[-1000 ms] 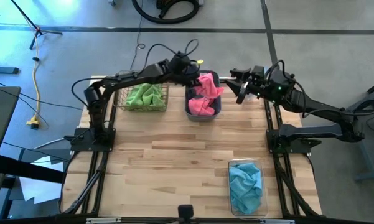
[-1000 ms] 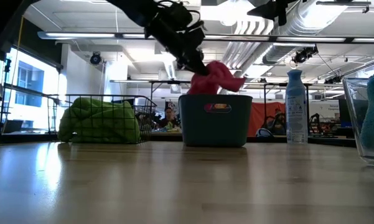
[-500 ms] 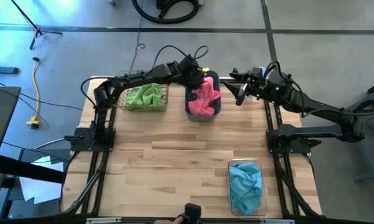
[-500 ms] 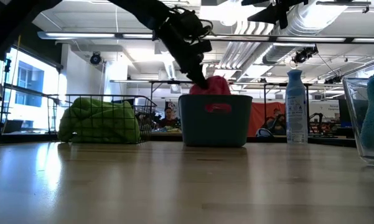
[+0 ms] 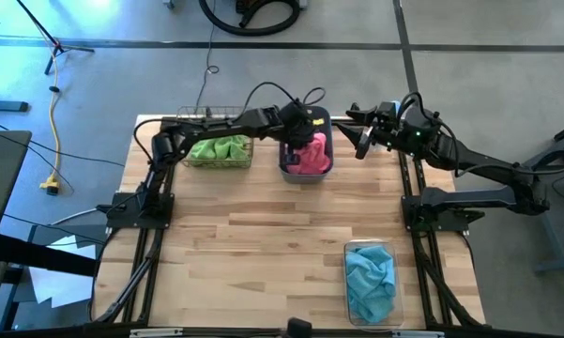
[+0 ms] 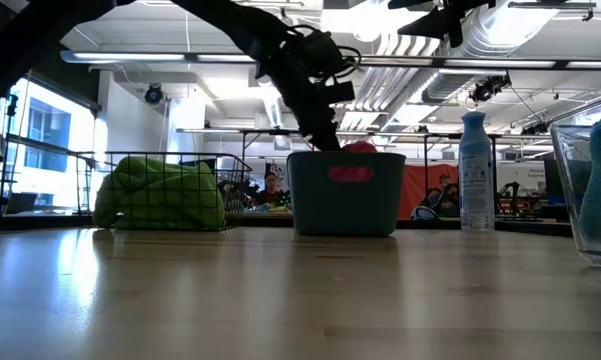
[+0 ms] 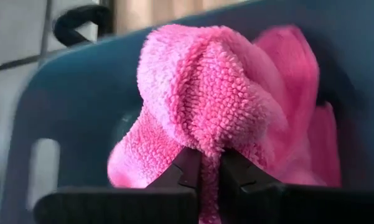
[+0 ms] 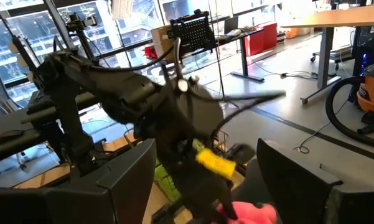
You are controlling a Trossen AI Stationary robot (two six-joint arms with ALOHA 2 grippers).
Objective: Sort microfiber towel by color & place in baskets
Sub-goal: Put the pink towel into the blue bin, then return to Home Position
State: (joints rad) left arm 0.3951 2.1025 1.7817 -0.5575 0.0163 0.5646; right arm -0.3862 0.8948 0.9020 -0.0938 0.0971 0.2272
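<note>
Three baskets sit on the table [image 5: 263,235], each with towels of one colour. Nearest me, at the front right corner, is the clear bin [image 5: 371,281], its long side running front to back, with crumpled blue towels [image 5: 369,282] filling it. I cannot count how many are in the heap.

At the far edge stand the other two, side by side. The wire basket [image 5: 217,148] on the left holds bunched green towels [image 5: 218,145]. Just to its right, the grey-blue tub [image 6: 345,193] holds pink towels [image 5: 310,156].

The left gripper [image 7: 202,175] reaches down into the tub, its fingers clamped on a fold of a pink towel [image 7: 218,99]. The cloth bulges out just beyond the fingertips, resting against the tub wall.

The right gripper [image 5: 360,138] hovers just right of the tub, above the table's far edge, fingers spread, holding nothing.

A spray bottle [image 6: 473,172] stands beyond the tub, to its right.
</note>
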